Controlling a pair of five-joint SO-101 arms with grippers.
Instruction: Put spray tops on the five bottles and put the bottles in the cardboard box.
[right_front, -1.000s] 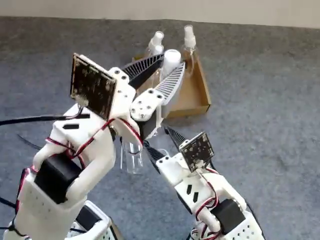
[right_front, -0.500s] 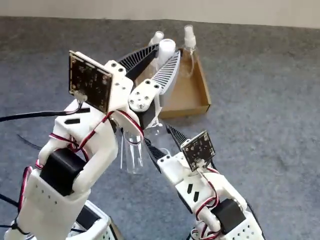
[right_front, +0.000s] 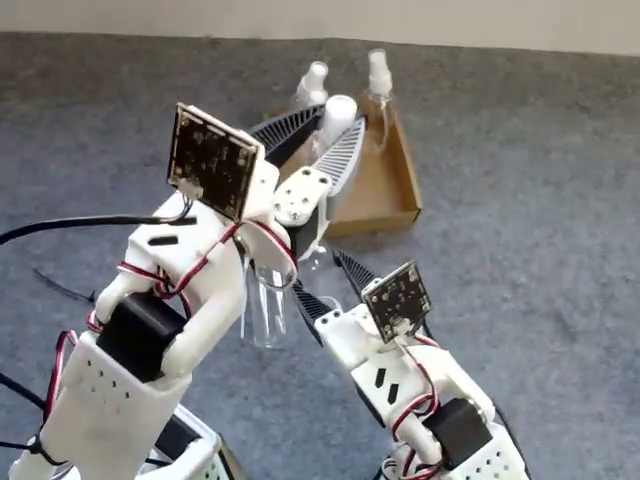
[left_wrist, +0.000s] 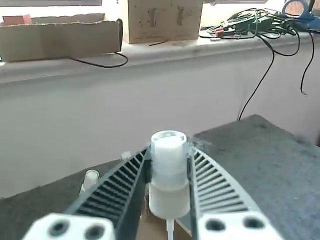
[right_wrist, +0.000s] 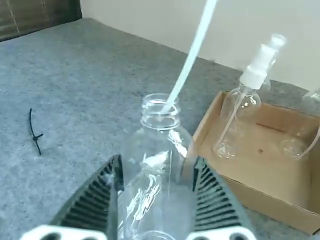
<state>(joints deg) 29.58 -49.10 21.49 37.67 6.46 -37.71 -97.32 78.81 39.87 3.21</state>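
Note:
My left gripper (right_front: 340, 115) is up over the near edge of the cardboard box (right_front: 390, 195), shut on a white spray top (right_front: 339, 107) (left_wrist: 169, 175). The top's thin tube (right_wrist: 190, 55) slants down into the open neck of a clear bottle (right_wrist: 155, 150). That bottle is held up above the carpet between the fingers of my right gripper (right_wrist: 156, 162) (right_front: 315, 274), which is shut on it. Three bottles with spray tops (right_front: 313, 80) (right_front: 378, 72) stand at the box's far end. One of them (right_wrist: 240, 110) is upright inside the box (right_wrist: 260, 150).
A second clear bottle without a top (right_front: 263, 312) stands on the grey carpet close to the left arm. A black cable tie (right_wrist: 35, 132) lies on the carpet off to one side. The near half of the box floor is bare.
The left arm has shifted a little to the right with the spray top, which rose and then came back down slightly. The right arm has kept still on its bottle.

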